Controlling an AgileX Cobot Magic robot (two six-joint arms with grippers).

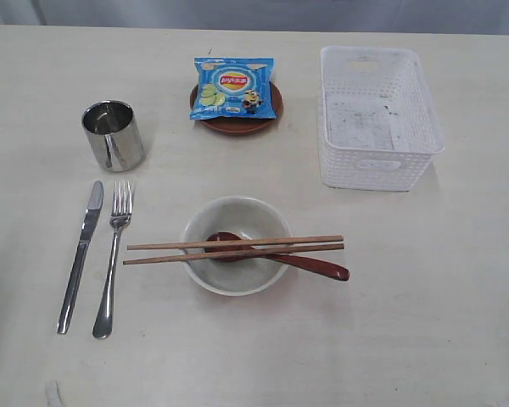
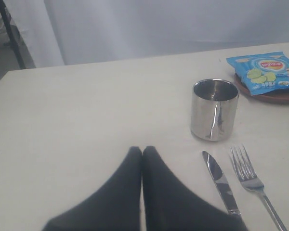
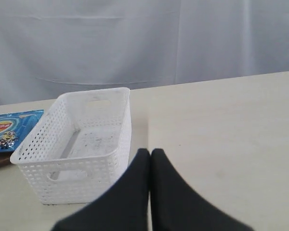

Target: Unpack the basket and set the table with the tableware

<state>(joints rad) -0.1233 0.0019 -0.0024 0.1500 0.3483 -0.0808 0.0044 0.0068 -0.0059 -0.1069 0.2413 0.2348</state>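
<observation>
The white perforated basket (image 1: 380, 114) stands empty at the back right of the cream table (image 1: 441, 297). A steel cup (image 1: 113, 135) is at the left, with the knife (image 1: 81, 253) and fork (image 1: 114, 255) in front of it. The off-white bowl (image 1: 236, 245) holds the dark red spoon (image 1: 310, 264), and wooden chopsticks (image 1: 234, 248) lie across its rim. A brown plate (image 1: 236, 124) sits at the back under a blue snack packet (image 1: 234, 87). Neither arm shows in the exterior view. My left gripper (image 2: 142, 150) is shut and empty near the cup (image 2: 214, 109) and knife (image 2: 220, 182). My right gripper (image 3: 150, 152) is shut and empty beside the basket (image 3: 74, 149).
A pale curtain (image 3: 135, 43) hangs behind the table's far edge. A dark leg or stand (image 2: 12, 29) shows past the table's corner in the left wrist view.
</observation>
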